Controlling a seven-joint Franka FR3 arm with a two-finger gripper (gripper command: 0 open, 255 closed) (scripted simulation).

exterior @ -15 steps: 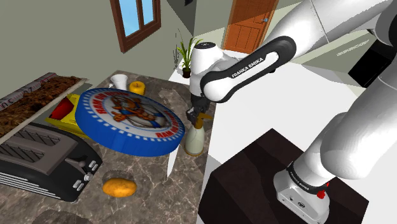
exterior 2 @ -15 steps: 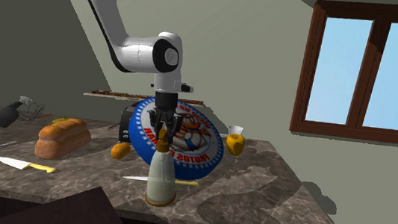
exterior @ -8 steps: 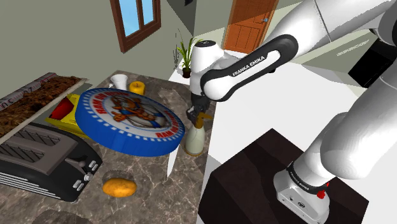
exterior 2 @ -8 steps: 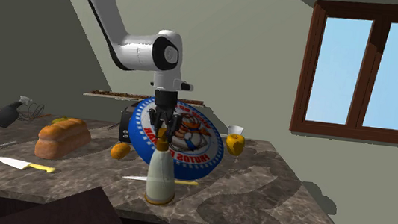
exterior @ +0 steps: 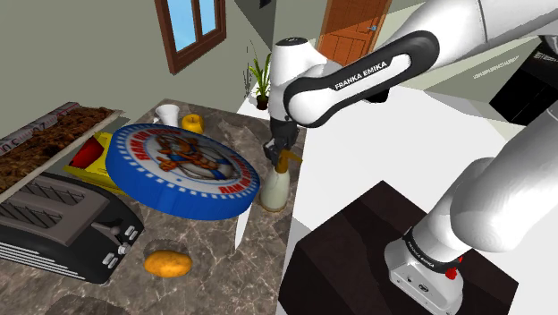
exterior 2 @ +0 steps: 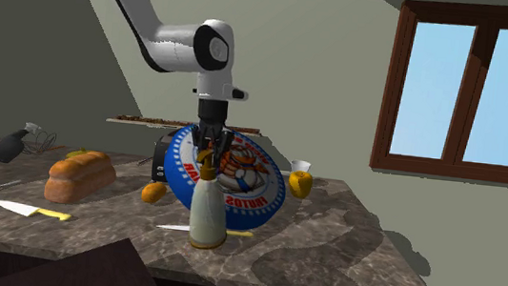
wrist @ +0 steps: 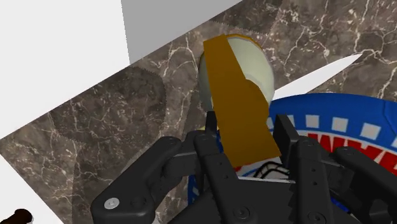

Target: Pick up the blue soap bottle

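- you are looking at the gripper (exterior: 282,154) pointing straight down over the soap bottle (exterior: 274,186). the bottle is standing upright near the counter (exterior: 215,268) edge, just beside the big blue printed disc (exterior: 179,166).
- note: the bottle is rendering cream-bodied with an orange-brown pump top (wrist: 238,108), not blue.
- jaws: the black fingers (wrist: 210,127) are sitting narrowly apart and pressing on either side of the pump top. you are gripping the bottle by its head, with nothing else in the grip.
- key relation: the bottle's long axis is running vertical, in line with the gripper's own axis, and the body is sitting directly below the fingertips. judging from this, the coming move is calling for a plain straight-up pull with no tilt.
- i cannot tell whether the base is touching the counter.
- risk, as a judgement: you are holding high on a narrow head, so the body may be swinging or slipping, and the disc is lying close on one side.
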